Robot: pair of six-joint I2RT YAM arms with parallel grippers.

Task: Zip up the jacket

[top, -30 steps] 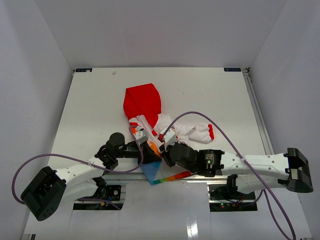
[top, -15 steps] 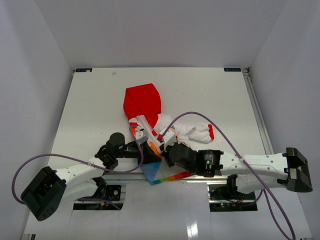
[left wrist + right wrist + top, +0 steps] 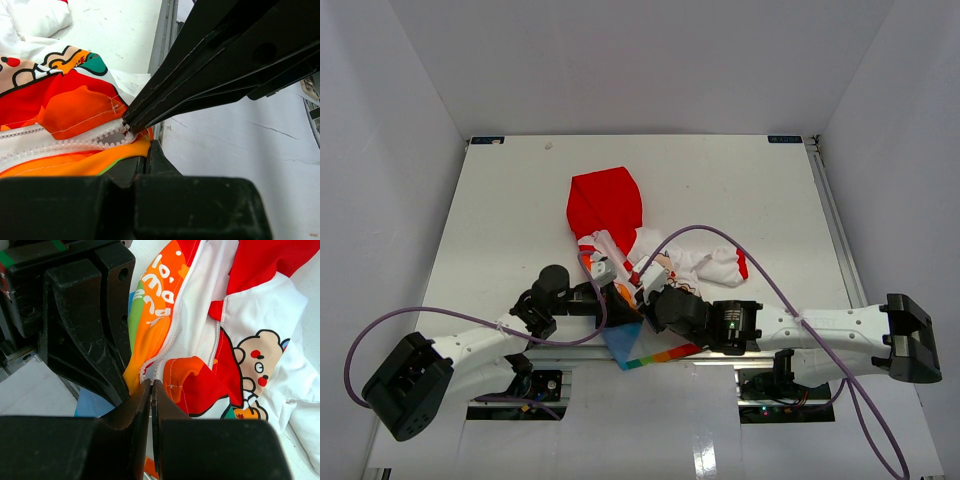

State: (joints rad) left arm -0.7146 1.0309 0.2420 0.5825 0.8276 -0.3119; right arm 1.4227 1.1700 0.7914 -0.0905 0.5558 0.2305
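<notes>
Jacket (image 3: 695, 265) lies spread on the white table (image 3: 750, 190), its rainbow hem (image 3: 665, 354) nearest the arm bases, behind both sets of fingers, with a blue panel (image 3: 620, 345) poking out beside it. The grippers meet low on the front opening. The left gripper (image 3: 150, 148) has its black fingers pressed together on the orange fabric right by the zip. The right gripper (image 3: 151, 385) has its own closed tight, tips touching the end of the white zip teeth (image 3: 75, 145). Whether they hold the slider I can't see; it's buried under them. The cloth is thin and puckered, stitched in white around the fingertips. Just past the right fingers an orange stripe carries white lettering, sideways and folded, unreadable. Further beyond sits a cartoon bear print (image 3: 255, 357) on white. After that comes a crumpled sleeve with a red cuff (image 3: 742, 265), crossed by a purple cable (image 3: 720, 235). Farthest from the fingers is the smooth red hood (image 3: 605, 195).
</notes>
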